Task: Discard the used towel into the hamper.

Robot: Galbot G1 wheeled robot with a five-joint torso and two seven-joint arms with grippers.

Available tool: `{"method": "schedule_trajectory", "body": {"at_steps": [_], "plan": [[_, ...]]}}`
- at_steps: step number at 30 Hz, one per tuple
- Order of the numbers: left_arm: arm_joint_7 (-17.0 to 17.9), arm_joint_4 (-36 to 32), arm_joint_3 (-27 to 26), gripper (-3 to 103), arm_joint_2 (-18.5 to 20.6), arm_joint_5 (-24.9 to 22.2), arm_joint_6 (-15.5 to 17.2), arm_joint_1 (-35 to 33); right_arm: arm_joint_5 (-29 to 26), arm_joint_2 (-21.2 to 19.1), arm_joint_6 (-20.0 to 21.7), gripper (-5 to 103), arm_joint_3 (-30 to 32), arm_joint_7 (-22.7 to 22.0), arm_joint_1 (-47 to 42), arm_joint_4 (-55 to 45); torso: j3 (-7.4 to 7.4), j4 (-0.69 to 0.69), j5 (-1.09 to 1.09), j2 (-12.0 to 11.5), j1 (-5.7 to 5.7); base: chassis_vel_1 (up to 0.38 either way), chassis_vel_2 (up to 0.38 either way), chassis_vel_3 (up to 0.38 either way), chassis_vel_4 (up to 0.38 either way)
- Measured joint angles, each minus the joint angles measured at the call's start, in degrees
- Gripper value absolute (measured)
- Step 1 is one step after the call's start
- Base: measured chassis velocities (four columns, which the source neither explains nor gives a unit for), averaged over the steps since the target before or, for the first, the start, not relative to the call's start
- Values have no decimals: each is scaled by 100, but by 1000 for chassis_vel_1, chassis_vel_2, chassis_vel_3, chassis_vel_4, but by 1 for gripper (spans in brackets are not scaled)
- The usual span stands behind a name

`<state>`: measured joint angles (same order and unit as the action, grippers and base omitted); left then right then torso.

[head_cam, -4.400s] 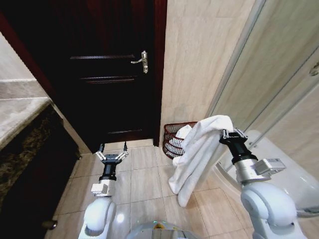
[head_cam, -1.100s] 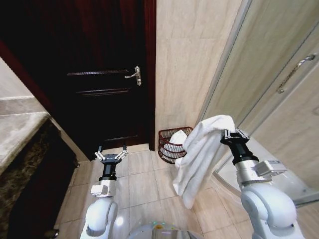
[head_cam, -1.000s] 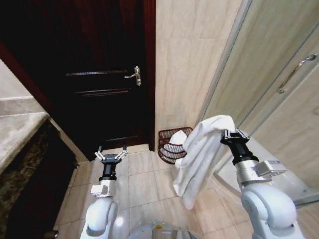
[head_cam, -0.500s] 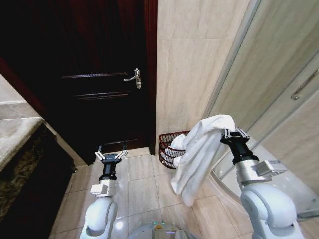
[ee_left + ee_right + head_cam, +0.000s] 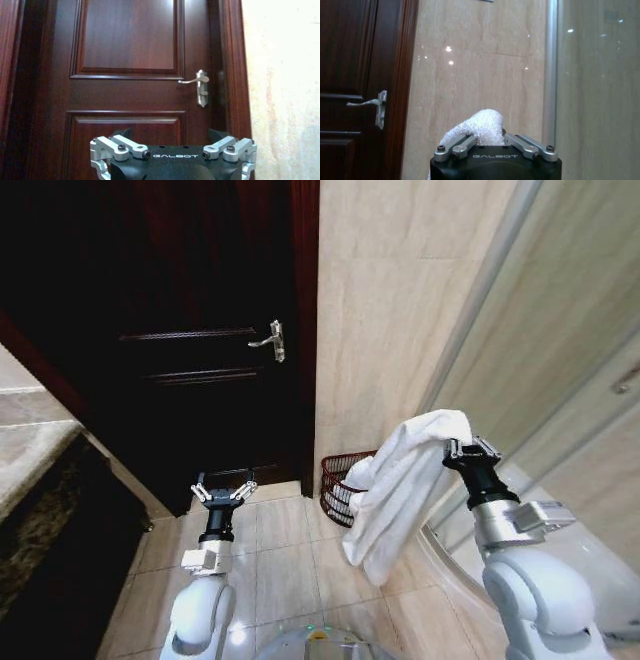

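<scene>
Since the earlier frame the camera has swung, leaving the hamper (image 5: pixel 348 485) lower against the far wall, white cloth inside its reddish-brown openwork bars. Right gripper (image 5: pixel 463 448) pinches the white terry towel (image 5: pixel 395 490), draped before the hamper. Left gripper (image 5: pixel 222 492) hovers, jaws spread, facing the dark wooden door (image 5: pixel 200 360).

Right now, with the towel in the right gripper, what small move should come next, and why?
Probably carry the right gripper forward and leftward toward the hamper: the towel hangs clamped, its tail draping in front of the rim rather than above the opening.
</scene>
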<state>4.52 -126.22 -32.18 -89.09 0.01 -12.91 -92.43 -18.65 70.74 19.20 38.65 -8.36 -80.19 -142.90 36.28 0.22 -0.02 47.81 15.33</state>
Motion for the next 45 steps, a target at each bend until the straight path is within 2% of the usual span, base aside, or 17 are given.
{"method": "schedule_trajectory", "body": {"at_steps": [3,6,12,20,31,37,45], "plan": [[12,2,2,100,0,13,6,13,-10,-3,75,7,-7,-91,9,-8,0,-2,1,0,0,-15,61,55,-62],[12,-108,-24,100,10,79,213,7,-53,-22,137,7,-6,-188,91,-9,-1,-2,2,0,-1,-17,18,0,-14],[15,-141,-75,100,10,100,232,-5,-57,-15,52,7,22,-172,150,75,41,-2,2,76,31,0,0,0,0],[10,-191,-151,100,152,-148,263,-150,168,132,-4,7,-9,-99,383,185,163,-1,1,290,129,0,0,0,0],[123,-287,-202,100,88,-268,-97,-515,144,289,-28,7,-58,-37,328,147,349,-1,2,622,274,0,0,0,0],[211,-637,-208,100,159,-424,70,-505,-132,147,154,7,-17,-110,467,-27,449,-1,2,803,354,0,0,0,0],[233,-765,-206,100,253,-353,232,-324,-386,-76,159,7,-8,-123,541,-29,578,-2,2,1033,456,0,0,0,0]]}}
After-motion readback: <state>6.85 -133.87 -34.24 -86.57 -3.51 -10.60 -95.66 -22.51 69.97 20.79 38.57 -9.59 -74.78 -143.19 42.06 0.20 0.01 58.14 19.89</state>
